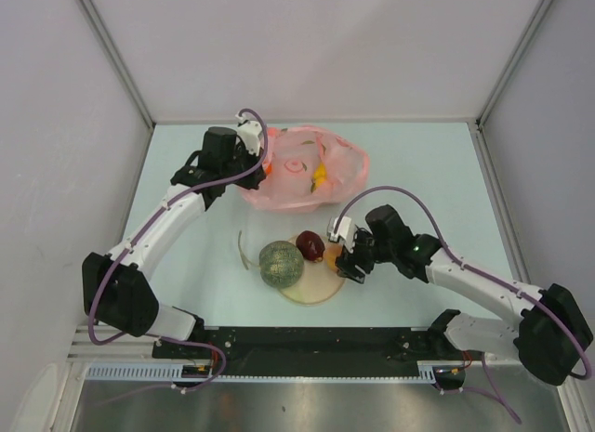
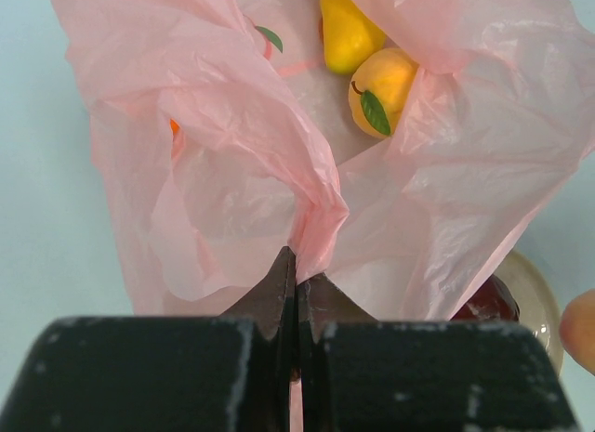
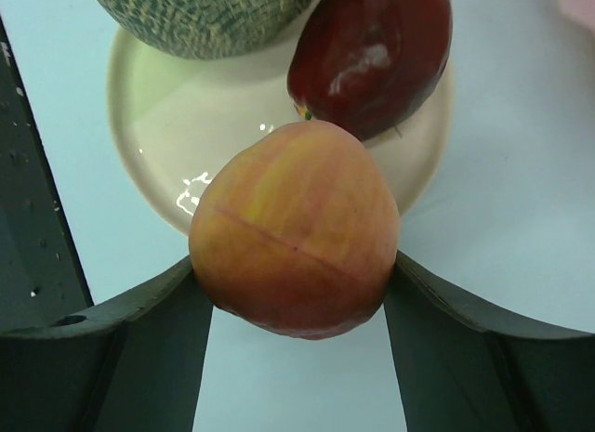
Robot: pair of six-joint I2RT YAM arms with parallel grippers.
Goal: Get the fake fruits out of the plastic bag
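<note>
Peach (image 3: 296, 232) sat gripped in the right gripper (image 3: 296, 265), probably wanted gentle lowering onto the plate (image 3: 158, 144). Left gripper (image 2: 296, 265) pinched the plastic bag (image 2: 232, 125).

plastic bag (image 2: 232, 172): thin pink film, translucent, crinkled, soft sheen on the folds
melon (image 3: 204, 19): grey-green, rough raised netting, matt
apple (image 3: 372, 56): dark red, smooth, glossy, bright highlights
peach (image 3: 297, 237): orange-pink, smooth, dull satin, thin moulded seam
yellow fruit (image 2: 349, 32): smooth, faintly shiny
plate (image 3: 186, 125): cream, smooth, glossy glints
table (image 1: 418, 163): pale blue-green, smooth, matt
left gripper (image 2: 296, 265): matt black, pale scuff specks
right gripper (image 3: 297, 293): dark grey, matt
</note>
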